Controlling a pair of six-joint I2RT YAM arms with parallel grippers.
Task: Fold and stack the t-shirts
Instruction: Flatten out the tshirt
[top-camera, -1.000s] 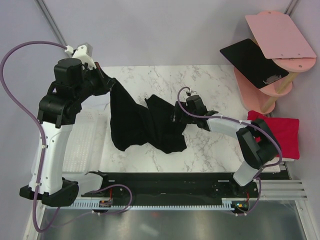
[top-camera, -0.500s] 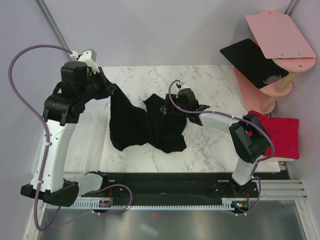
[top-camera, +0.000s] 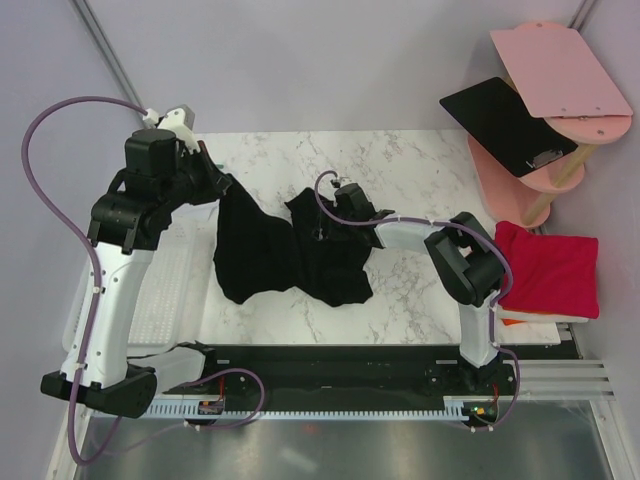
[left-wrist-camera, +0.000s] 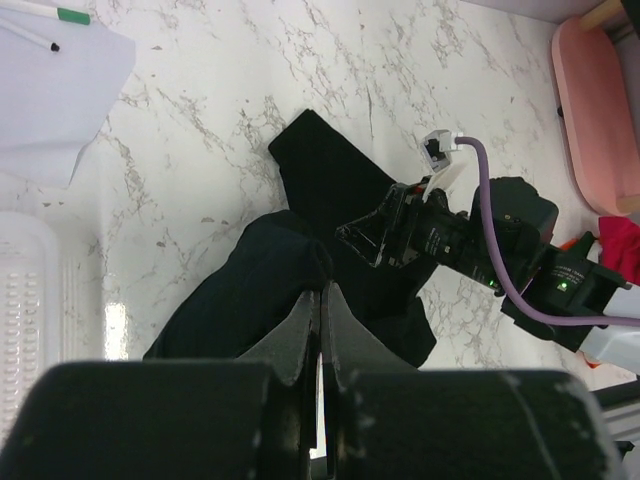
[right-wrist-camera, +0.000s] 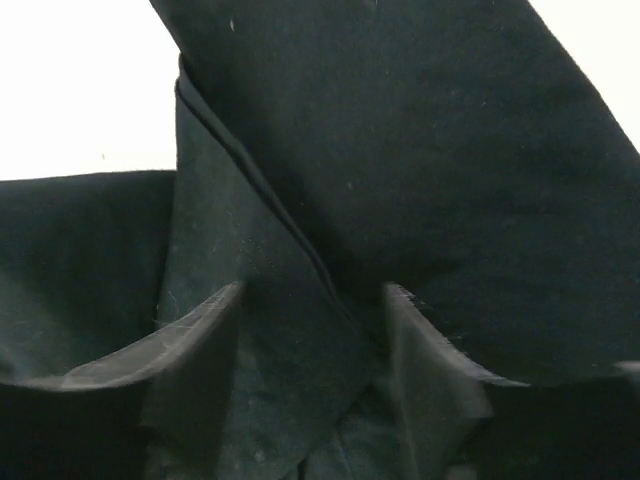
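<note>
I see the loose t-shirt (top-camera: 265, 255) lying on the tabletop (top-camera: 420, 160), a bit left of the middle. Its far left corner is up off the tabletop, pinched in my left gripper (top-camera: 212, 182). My right gripper (top-camera: 318, 230) sits on the shirt's right half, with a fold of cloth between its two fingers (right-wrist-camera: 200, 340). Left of the shirt lies a tray (top-camera: 170, 290) — behind that, a paper sheet (left-wrist-camera: 50, 90) with a marker (left-wrist-camera: 35, 10) at its far edge. The folded t-shirt (top-camera: 560, 265) lies at the right end, well apart from the loose one. Behind it stands a rack (top-camera: 545, 180) — a board (top-camera: 500, 120) rests on it.
</note>
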